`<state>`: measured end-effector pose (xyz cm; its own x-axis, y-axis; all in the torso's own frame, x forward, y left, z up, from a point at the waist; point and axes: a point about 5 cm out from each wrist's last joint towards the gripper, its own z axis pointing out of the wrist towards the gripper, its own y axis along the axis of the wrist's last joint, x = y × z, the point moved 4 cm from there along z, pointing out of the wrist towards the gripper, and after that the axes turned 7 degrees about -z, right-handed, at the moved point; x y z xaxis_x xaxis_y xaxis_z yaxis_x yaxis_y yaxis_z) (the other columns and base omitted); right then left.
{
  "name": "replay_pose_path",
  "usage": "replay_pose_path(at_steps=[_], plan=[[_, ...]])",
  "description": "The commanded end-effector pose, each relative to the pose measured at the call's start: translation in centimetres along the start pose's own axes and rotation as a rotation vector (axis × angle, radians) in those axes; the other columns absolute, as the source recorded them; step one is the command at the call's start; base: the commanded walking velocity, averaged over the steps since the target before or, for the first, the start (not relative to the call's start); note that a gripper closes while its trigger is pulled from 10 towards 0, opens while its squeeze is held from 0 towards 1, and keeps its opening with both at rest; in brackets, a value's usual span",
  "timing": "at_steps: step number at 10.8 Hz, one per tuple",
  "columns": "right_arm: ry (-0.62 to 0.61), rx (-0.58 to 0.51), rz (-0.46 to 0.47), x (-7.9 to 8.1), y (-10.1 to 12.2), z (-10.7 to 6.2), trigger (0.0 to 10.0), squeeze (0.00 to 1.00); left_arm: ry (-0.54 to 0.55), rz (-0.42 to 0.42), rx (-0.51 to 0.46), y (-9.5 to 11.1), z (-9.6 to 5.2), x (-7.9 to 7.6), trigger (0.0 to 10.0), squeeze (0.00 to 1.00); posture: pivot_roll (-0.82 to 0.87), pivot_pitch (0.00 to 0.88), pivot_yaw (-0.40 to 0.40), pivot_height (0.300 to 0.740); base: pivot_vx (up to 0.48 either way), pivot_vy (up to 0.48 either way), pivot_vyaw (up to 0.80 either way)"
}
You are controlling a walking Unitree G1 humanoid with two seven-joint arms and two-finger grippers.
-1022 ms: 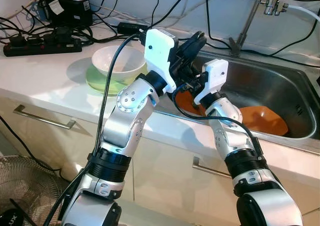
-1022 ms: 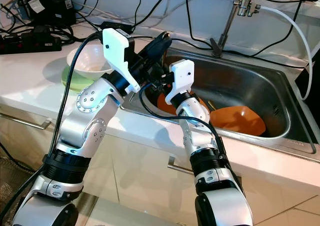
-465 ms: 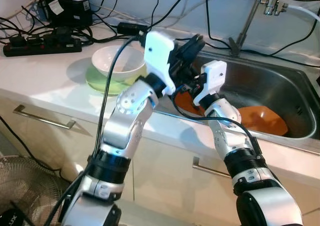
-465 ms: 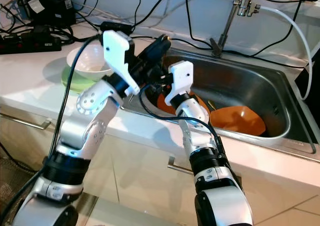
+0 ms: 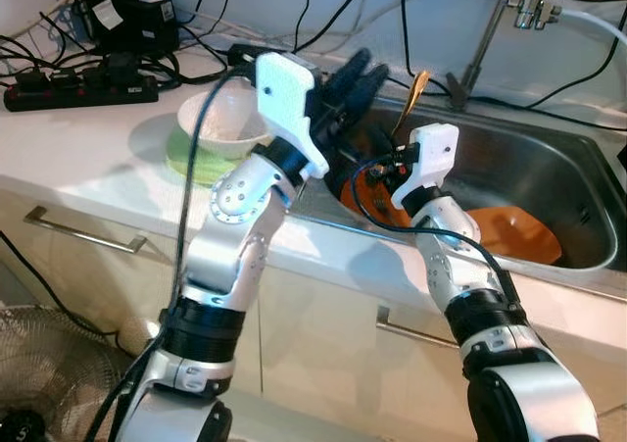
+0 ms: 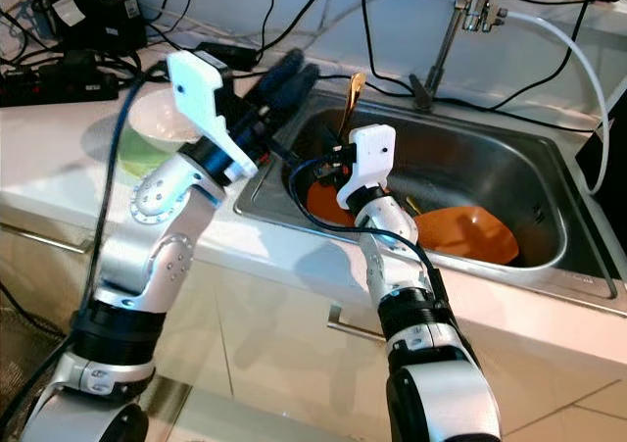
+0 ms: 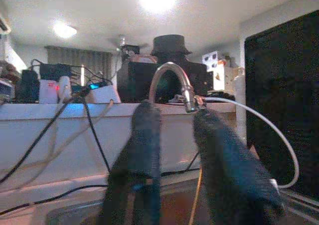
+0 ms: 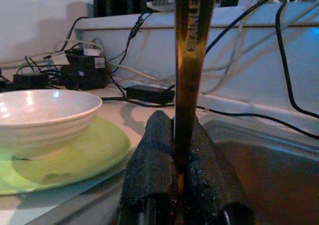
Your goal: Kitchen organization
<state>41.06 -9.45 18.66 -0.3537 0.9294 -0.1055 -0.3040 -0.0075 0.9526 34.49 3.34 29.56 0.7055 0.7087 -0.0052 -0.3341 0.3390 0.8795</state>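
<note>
One spoon (image 8: 192,45), one white bowl (image 5: 217,121), two orange dishes (image 5: 514,234)

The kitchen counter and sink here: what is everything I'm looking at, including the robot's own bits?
Sink: one, steel, set in the white counter.
Orange dishes: two, inside the sink.
Bowl: one, white, on the green plate.
Plate: one, light green, on the counter left of the sink.
Utensil: one, golden metal, upright above the sink.
Faucet: one, chrome, behind the sink.
Power strip: one, black, back of counter among cables.
Fan: one, wire, on the floor.
Left tool: black, open, over the sink's left edge.
Right tool: black, shut on the utensil.
</note>
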Motion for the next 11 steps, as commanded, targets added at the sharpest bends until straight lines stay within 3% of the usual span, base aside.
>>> replay_pose_path(at_steps=[1, 2, 3, 4, 5, 8, 11], plan=[[-0.054, 0.013, -0.032, -1.6, 0.5, 0.5, 0.0, 0.0, 0.021, 0.054, 0.048, -0.7, -0.6, 0.5, 10.0, 0.0, 0.25, 0.007, -0.063, 0.74, 0.0, 0.0, 0.0], [-0.127, 0.062, -0.058, -3.1, 0.2, 0.7, 0.0, 0.0, 0.049, 0.074, 0.092, -1.6, -1.4, 1.3, 10.0, 0.0, 0.25, 0.009, -0.062, 0.74, 0.0, 0.0, 0.0], [-0.194, 0.105, -0.08, -4.6, 0.0, 0.7, 10.0, 0.0, 0.072, 0.093, 0.153, -2.9, -2.4, 2.0, 10.0, 0.0, 0.25, 0.009, -0.063, 0.74, 0.0, 0.0, 0.0], [-0.279, 0.173, -0.092, -6.3, -0.6, 0.4, 10.0, 0.0, 0.093, 0.074, 0.246, -4.9, -4.1, 2.7, 10.0, 0.0, 0.25, 0.01, -0.067, 0.74, 0.0, 0.0, 0.0], [-0.296, 0.192, -0.089, -6.7, -0.9, 0.3, 10.0, 0.0, 0.115, 0.075, 0.28, -5.9, -5.0, 3.1, 10.0, 0.0, 0.26, 0.012, -0.072, 0.74, 0.0, 0.0, 0.0], [-0.318, 0.24, -0.112, -6.9, -1.4, 0.3, 10.0, 0.0, 0.174, 0.036, 0.392, -10.1, -8.3, 3.4, 10.0, 0.0, 0.26, 0.012, -0.075, 0.74, 0.0, 0.0, 0.0], [-0.326, 0.28, -0.121, -7.0, -1.9, 0.2, 10.0, 0.0, 0.195, 0.015, 0.429, -11.5, -9.8, 3.6, 10.0, 0.0, 0.26, 0.012, -0.077, 0.74, 0.0, 0.0, 0.0]])
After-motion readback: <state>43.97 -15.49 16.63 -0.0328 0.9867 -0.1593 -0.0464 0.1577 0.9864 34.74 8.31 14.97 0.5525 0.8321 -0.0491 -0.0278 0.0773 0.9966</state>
